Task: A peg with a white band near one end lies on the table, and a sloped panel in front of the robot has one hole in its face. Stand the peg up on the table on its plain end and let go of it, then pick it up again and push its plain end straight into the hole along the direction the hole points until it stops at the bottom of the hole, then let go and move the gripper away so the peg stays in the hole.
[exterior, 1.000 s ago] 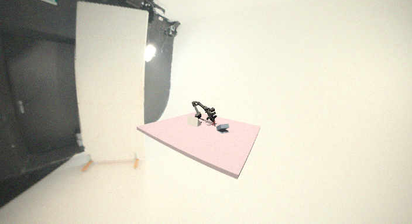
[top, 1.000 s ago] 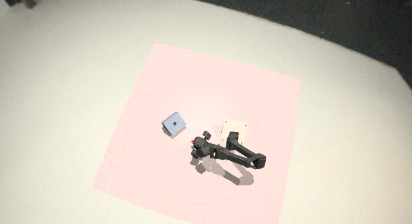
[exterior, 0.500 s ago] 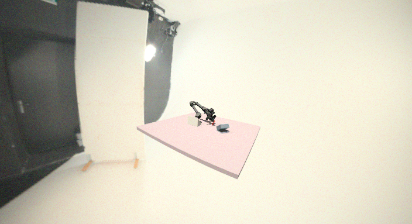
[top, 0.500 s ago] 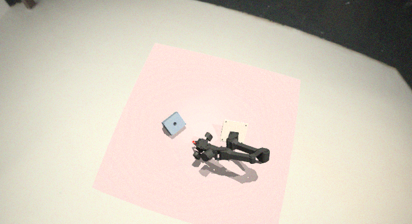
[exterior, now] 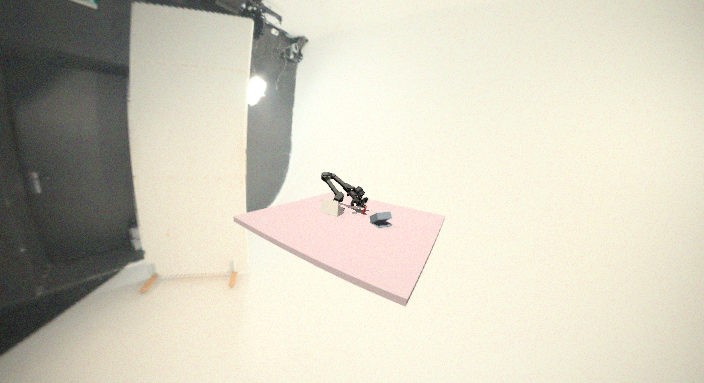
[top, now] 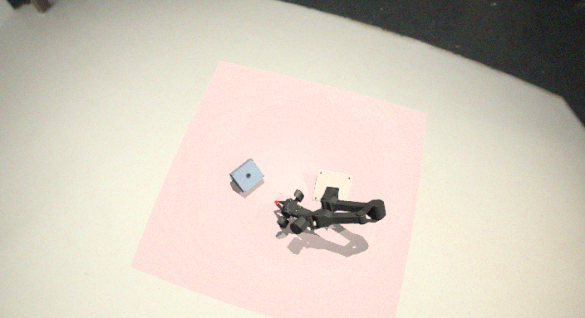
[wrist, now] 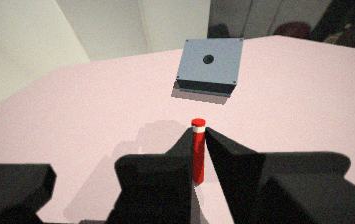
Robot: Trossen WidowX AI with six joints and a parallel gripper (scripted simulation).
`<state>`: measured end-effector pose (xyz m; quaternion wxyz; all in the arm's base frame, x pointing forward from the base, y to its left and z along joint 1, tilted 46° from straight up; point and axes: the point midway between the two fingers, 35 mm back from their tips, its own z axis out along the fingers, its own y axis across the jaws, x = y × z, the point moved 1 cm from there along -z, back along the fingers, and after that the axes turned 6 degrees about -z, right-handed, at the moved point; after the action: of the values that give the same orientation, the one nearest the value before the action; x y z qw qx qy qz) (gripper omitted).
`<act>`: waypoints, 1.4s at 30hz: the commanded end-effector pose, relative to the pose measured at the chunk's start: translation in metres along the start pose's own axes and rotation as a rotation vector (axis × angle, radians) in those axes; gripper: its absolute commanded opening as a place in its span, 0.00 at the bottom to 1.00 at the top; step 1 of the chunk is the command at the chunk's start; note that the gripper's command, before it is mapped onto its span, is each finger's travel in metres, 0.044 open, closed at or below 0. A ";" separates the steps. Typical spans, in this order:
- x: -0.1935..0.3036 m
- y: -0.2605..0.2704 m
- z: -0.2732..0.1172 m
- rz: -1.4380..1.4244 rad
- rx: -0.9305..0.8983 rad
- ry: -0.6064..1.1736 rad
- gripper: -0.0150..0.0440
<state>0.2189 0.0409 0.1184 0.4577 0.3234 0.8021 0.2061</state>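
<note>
A red peg [top: 276,202] [exterior: 364,210] [wrist: 198,162] with a white band near its upper end is held between the fingertips, banded end up. It looks roughly upright in the exterior view; whether its plain end touches the table cannot be told. My gripper [top: 279,203] [wrist: 198,131] is shut on the peg, and its fingers reach forward low over the table. The blue-grey sloped panel [top: 241,177] [exterior: 381,216] [wrist: 191,65] stands ahead of the gripper, a short way beyond the peg. Its dark round hole [top: 248,175] [wrist: 208,59] is in plain view and empty.
The pink table top [top: 199,238] [exterior: 325,247] [wrist: 78,115] carries everything. A cream plate [top: 343,188] [exterior: 330,208] with small dark dots lies by the arm's base. The arm's shadow falls beside it. The table's far edge shows behind the panel in the wrist view.
</note>
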 end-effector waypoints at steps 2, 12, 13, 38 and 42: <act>0.003 -0.001 -0.003 0.006 0.004 -0.051 0.34; 0.007 0.000 -0.009 0.007 0.014 -0.137 0.34; 0.008 0.000 -0.010 0.007 0.015 -0.146 0.34; 0.016 0.000 -0.016 0.003 0.029 -0.247 0.34; 0.018 0.001 -0.015 0.002 0.027 -0.243 0.34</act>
<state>0.1991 0.0527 0.1170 0.5470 0.3523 0.7434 0.1553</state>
